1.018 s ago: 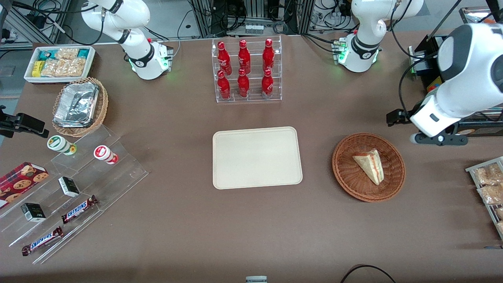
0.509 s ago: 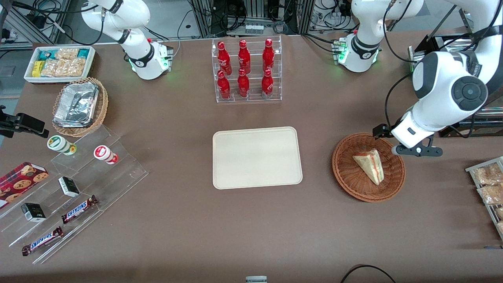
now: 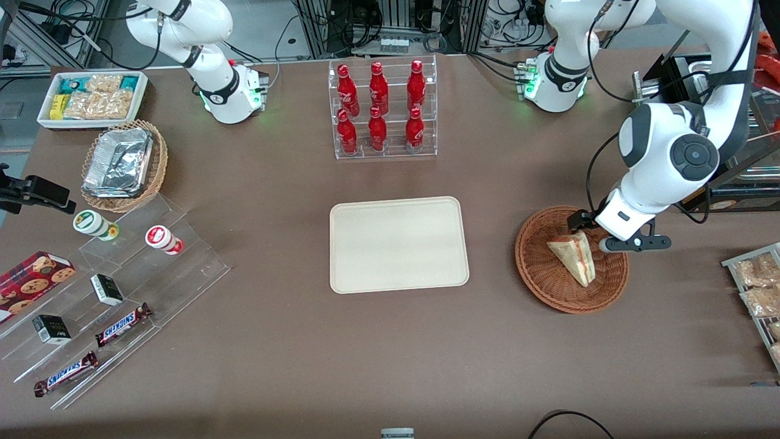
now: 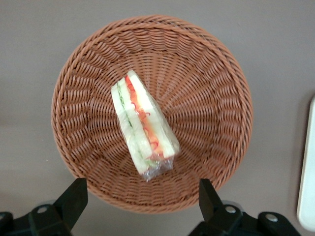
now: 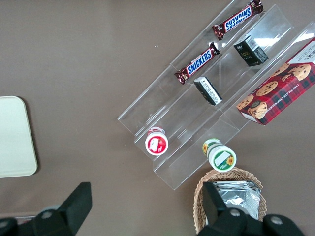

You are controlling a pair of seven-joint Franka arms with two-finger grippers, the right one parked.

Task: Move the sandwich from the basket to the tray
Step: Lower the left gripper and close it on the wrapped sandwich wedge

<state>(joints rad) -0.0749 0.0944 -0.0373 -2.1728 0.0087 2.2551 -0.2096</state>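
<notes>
The tool (image 4: 139,201) hangs over the basket (image 3: 542,268), above the part farther from the front camera. Its two fingers (image 4: 74,195) are spread wide apart and hold nothing. The sandwich (image 4: 142,127) lies in the middle of the basket, on its side, in clear wrap. You can see the red and orange stripe along its edge. The tool is not touching it. The basket sits on the brown bench (image 3: 365,341), toward the working arm's end. The tray (image 3: 399,244) lies flat beside the basket, in the middle of the bench, with nothing on it. A clear rack of red bottles (image 3: 381,110) stands farther from the front camera than the tray.
</notes>
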